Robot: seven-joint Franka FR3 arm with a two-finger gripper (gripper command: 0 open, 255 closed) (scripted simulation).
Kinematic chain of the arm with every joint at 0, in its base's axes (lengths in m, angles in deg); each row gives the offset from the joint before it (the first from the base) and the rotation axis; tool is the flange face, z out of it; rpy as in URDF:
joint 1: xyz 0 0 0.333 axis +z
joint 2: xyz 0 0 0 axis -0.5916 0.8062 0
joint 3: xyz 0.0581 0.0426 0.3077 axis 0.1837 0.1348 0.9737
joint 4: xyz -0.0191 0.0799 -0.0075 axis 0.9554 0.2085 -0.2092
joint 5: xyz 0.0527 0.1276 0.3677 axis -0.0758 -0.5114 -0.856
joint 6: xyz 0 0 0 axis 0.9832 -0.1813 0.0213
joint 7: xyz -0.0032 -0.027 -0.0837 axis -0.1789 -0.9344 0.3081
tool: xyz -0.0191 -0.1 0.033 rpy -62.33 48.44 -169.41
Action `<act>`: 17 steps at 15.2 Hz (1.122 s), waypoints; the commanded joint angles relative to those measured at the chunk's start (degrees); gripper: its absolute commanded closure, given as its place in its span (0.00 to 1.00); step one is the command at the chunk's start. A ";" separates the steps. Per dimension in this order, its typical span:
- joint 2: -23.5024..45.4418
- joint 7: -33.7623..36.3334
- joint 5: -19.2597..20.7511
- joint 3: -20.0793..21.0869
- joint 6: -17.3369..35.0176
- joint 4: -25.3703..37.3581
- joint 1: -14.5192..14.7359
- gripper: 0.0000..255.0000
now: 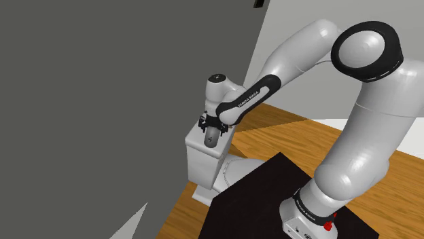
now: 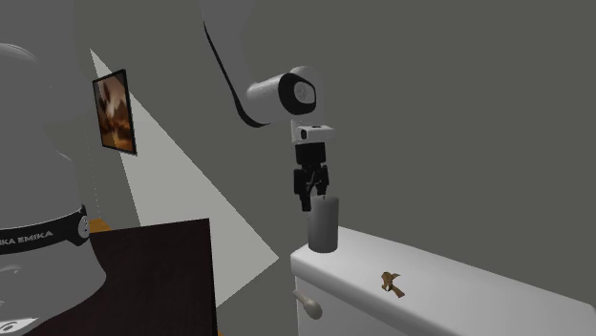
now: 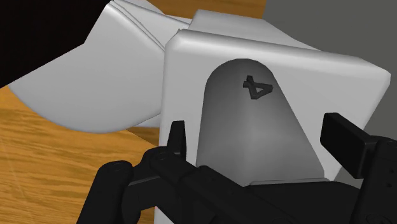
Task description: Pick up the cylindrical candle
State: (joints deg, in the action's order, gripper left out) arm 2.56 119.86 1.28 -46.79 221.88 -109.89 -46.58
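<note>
The candle (image 2: 323,227) is a plain grey cylinder standing upright at one end of a white toilet tank lid (image 2: 458,286). My black gripper (image 2: 312,196) hangs straight above it, fingertips level with its top. In the wrist view the candle (image 3: 254,133) with its small dark wick (image 3: 257,88) stands between the two fingers (image 3: 176,137), which are apart and do not clasp it; the gripper (image 3: 259,143) is open. In the shoulder view the gripper (image 1: 212,134) sits over the tank (image 1: 200,163), with the candle's grey body (image 1: 211,139) partly hidden by the hand.
A small brown object (image 2: 390,282) lies on the lid beside the candle. The flush handle (image 2: 308,305) sticks out of the tank front. A grey wall stands close behind the tank, and the toilet bowl (image 1: 234,173) lies between tank and black stand (image 1: 272,197). The floor is wood.
</note>
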 commanded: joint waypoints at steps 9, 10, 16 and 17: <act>0.14 0.24 0.22 -0.07 0.21 -0.08 0.09 1.00; 0.26 0.26 0.30 -0.12 0.25 0.00 0.08 1.00; -4.07 -3.22 -3.90 1.60 -3.15 -0.19 -0.99 1.00; -4.77 -3.78 -4.58 1.84 -3.74 -0.17 -1.12 1.00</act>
State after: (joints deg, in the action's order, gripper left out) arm -1.48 116.66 -2.52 -45.26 218.89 -110.23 -47.61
